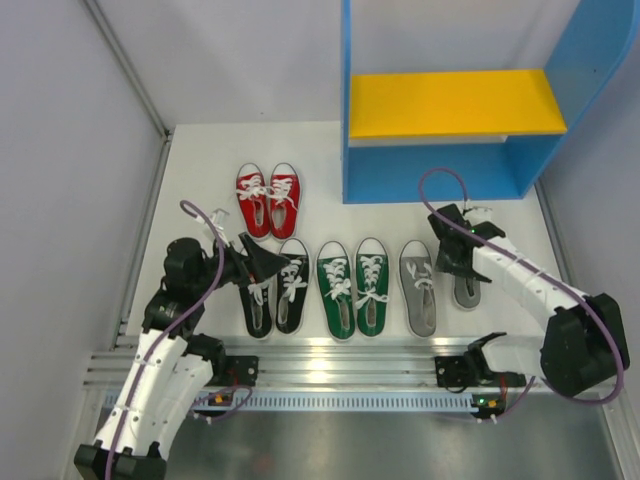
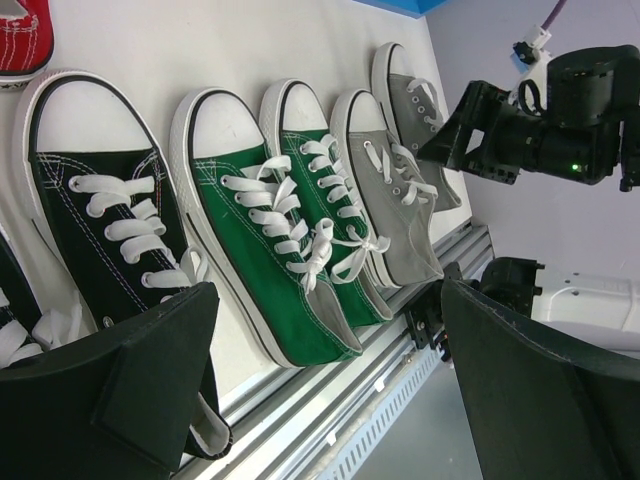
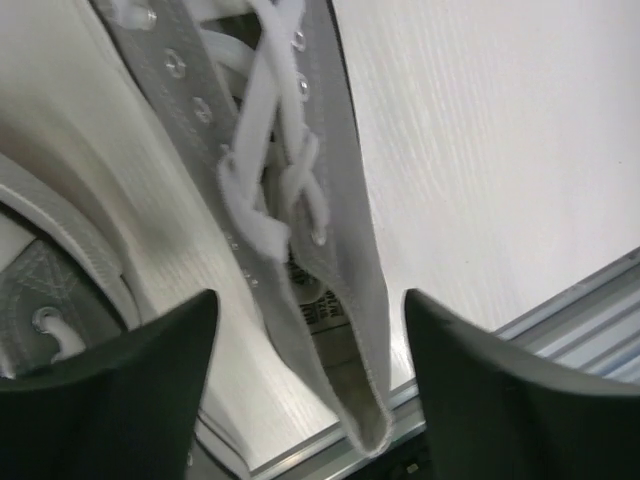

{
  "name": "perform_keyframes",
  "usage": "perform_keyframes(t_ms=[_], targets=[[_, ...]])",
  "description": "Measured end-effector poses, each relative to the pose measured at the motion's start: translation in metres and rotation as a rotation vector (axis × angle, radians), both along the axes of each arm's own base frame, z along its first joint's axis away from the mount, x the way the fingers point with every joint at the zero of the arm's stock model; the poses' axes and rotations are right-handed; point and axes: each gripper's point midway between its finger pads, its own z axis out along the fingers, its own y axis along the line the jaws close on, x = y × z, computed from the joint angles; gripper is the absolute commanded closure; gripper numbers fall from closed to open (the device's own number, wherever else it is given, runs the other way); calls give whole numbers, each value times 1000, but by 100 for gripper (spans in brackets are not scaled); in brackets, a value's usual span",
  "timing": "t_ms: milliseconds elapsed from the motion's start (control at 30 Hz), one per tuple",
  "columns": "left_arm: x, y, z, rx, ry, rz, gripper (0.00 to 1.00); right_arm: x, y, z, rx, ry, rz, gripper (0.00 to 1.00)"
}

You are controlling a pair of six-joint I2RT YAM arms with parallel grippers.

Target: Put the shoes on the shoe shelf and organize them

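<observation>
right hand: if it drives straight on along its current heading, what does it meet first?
The grey sneaker. The right hand is open with a finger on either side of the shoe's side wall, so that canvas edge comes first. The remaining depth is hard to judge.

Red pair [image 1: 284, 200], black pair [image 1: 292, 295], green pair [image 1: 336, 290] and grey pair [image 1: 419, 290] of canvas sneakers stood before the blue-and-yellow shelf [image 1: 455, 103].

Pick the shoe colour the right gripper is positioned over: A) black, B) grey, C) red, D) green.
B: in the top view the right gripper sits over the outer grey shoe. The right wrist view shows that shoe's grey side and white laces between the open fingers.
</observation>
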Motion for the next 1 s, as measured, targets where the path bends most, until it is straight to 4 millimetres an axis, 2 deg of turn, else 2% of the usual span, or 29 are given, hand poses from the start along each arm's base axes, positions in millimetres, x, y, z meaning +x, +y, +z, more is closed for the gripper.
perform_keyframes(t_ms=[133, 267, 500, 667, 800, 933, 1000], targets=[[0, 0, 0, 0, -1, 0, 2, 14, 4, 16, 40, -113, 12, 16], [-1, 0, 0, -1, -4, 0, 2, 18, 2, 31, 57, -192, 2, 16], [-1, 0, -5, 2, 9, 0, 2, 15, -10, 15, 16, -129, -48, 18], [-2, 0, -6, 3, 14, -1, 2, 26, -15, 10, 16, -135, -60, 22], [-2, 0, -6, 3, 14, -1, 2, 38, -17, 5, 18, -138, -46, 32], [-2, 0, -6, 3, 14, 0, 2, 47, -23, -13, 21, -86, -47, 43], [-2, 0, -6, 4, 13, 0, 2, 51, -22, -22, 38, -64, -38, 59]])
